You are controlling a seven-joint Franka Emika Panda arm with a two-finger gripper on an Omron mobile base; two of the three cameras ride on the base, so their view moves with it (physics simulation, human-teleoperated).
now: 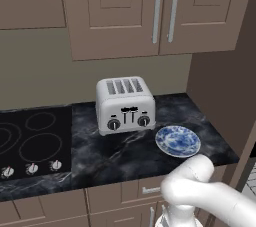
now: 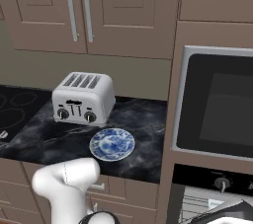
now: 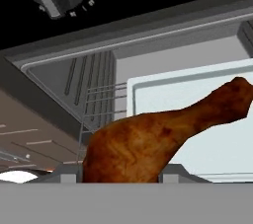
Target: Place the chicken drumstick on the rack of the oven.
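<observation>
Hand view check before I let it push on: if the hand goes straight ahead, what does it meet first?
Probably the pale tray inside the open oven, with the rack beside it; depth is unclear. The hand holds the chicken drumstick.

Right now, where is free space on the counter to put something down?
Bare dark counter lies in front of the toaster, between the cooktop and the blue plate. A strip also shows right of the plate, toward the oven. Toaster and plate sit close together.

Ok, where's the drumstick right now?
In the hand view the chicken drumstick sits low between the gripper fingertips, before the open oven, with the rack wires behind it.
</observation>
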